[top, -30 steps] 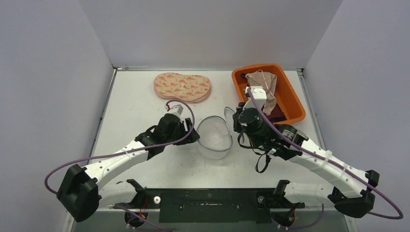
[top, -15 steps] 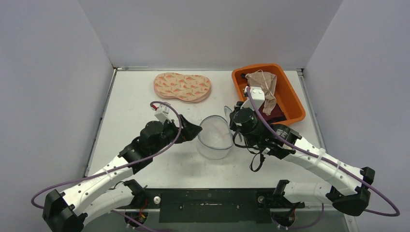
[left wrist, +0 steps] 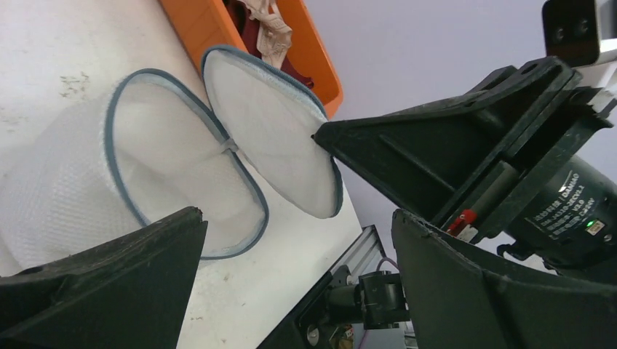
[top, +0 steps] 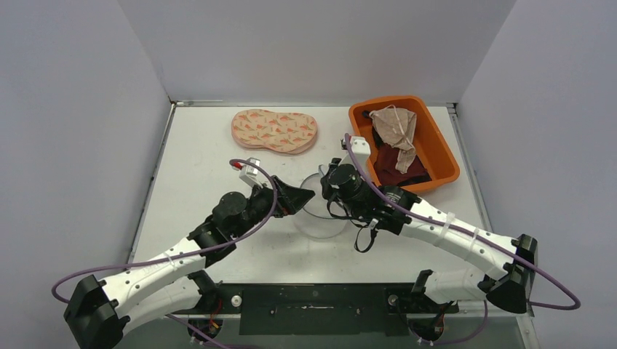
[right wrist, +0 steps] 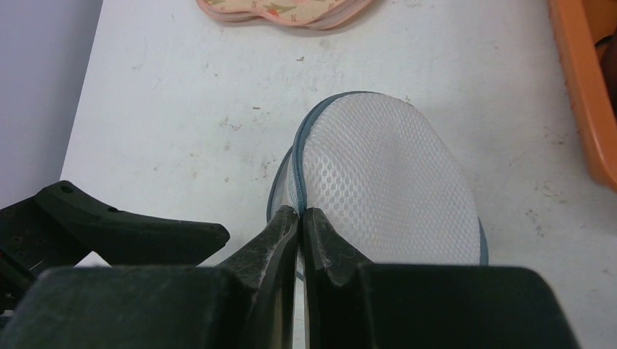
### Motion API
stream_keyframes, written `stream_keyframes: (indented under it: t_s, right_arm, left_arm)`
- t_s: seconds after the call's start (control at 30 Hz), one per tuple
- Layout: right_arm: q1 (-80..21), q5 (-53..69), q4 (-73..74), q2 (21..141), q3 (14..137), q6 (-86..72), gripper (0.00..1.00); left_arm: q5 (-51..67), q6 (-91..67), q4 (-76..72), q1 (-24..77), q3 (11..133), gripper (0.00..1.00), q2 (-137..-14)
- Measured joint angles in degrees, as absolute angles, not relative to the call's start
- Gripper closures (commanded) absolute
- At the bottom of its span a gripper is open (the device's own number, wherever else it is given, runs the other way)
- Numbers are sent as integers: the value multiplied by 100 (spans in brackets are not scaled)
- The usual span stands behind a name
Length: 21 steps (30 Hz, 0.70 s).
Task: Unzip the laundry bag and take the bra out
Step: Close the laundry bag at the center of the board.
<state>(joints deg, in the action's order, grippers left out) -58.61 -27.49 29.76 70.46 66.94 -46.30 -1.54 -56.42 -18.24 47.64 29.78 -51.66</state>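
Two arms reach in over the white table (top: pixel 204 145) and meet at the round white mesh laundry bag (top: pixel 318 220) with grey-blue trim at its middle. The left gripper (left wrist: pixel 298 218) stands wide open just before the bag's mouth, touching nothing. The right gripper (right wrist: pixel 300 212) is pinched tight on the trim of the bag's raised lid flap (left wrist: pixel 276 138). The peach patterned padded bra (top: pixel 275 131) lies flat beyond the bag, outside it and well apart from both grippers. From above, the arms cover part of the bag. The zip pull cannot be made out.
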Motion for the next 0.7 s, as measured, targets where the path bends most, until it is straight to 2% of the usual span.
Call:
stream_keyframes:
  t_s: [0.07,0.3,0.7]
  right_arm:
    - [-5861,-2646,2867,7161,6639,-4663,95]
    - [-5861,-2427,2565,7505,6490,-4703,95]
    - [-6167,-2204,2261,8372,6410,-4703,95]
  left_arm:
    - [-292,-5658,-1691,4764,2941,5,-5030]
    - [-1212,-5682,-537,4764,2694,10,-4016]
    - [-1883,-5889,849,4757,1798,11,-3179]
